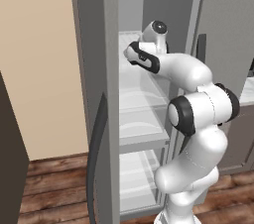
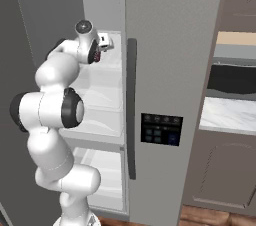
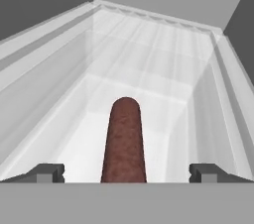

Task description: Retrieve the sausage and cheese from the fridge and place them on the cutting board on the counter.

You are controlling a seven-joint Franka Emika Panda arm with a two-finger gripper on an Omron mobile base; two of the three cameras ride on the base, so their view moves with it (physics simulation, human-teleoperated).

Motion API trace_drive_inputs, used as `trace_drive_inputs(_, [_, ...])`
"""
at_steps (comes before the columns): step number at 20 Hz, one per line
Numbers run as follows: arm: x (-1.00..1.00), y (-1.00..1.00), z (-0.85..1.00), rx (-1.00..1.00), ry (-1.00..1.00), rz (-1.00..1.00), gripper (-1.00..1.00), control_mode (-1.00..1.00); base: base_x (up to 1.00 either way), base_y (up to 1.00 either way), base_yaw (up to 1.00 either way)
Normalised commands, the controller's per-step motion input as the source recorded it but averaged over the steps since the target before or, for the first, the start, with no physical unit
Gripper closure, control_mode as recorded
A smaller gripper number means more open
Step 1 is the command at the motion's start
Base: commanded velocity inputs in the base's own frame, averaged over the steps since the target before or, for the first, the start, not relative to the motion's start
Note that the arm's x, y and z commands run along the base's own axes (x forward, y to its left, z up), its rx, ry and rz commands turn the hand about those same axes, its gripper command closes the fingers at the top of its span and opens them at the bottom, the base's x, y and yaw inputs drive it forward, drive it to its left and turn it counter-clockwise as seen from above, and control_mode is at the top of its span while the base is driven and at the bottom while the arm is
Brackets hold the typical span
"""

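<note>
The sausage (image 3: 125, 141), a slim dark reddish-brown cylinder, lies lengthwise on a white fridge shelf (image 3: 163, 54). In the hand view it points away from me, its near end between my fingertips. My gripper (image 3: 126, 173) is open, one fingertip (image 3: 47, 172) on each side of the sausage and well apart from it. The grey fridge (image 2: 170, 70) has its left door (image 1: 92, 79) swung open, and my arm (image 1: 173, 67) reaches onto an upper shelf. The cheese is hidden and the cutting board is out of view.
The fridge's right door with its dark handle (image 2: 131, 110) and control panel (image 2: 161, 129) is shut. The marble counter (image 2: 230, 112) lies to the right of the fridge. White shelves (image 1: 141, 134) sit below my arm. A beige wall (image 1: 39, 59) stands at left.
</note>
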Motion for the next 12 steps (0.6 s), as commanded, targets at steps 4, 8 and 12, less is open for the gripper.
trace_drive_inputs(4, [0.31, 0.02, -0.04, 0.0, 0.08, 0.0, -1.0, -1.0, 0.0, 0.0, 0.0])
trace_drive_inputs(8, [0.19, 0.0, -0.18, 0.0, 0.11, 0.0, -1.0, -1.0, 0.0, 0.0, 0.0])
trace_drive_inputs(12, [0.05, 0.0, -0.3, 0.0, 0.12, 0.0, -1.0, -1.0, 0.0, 0.0, 0.0])
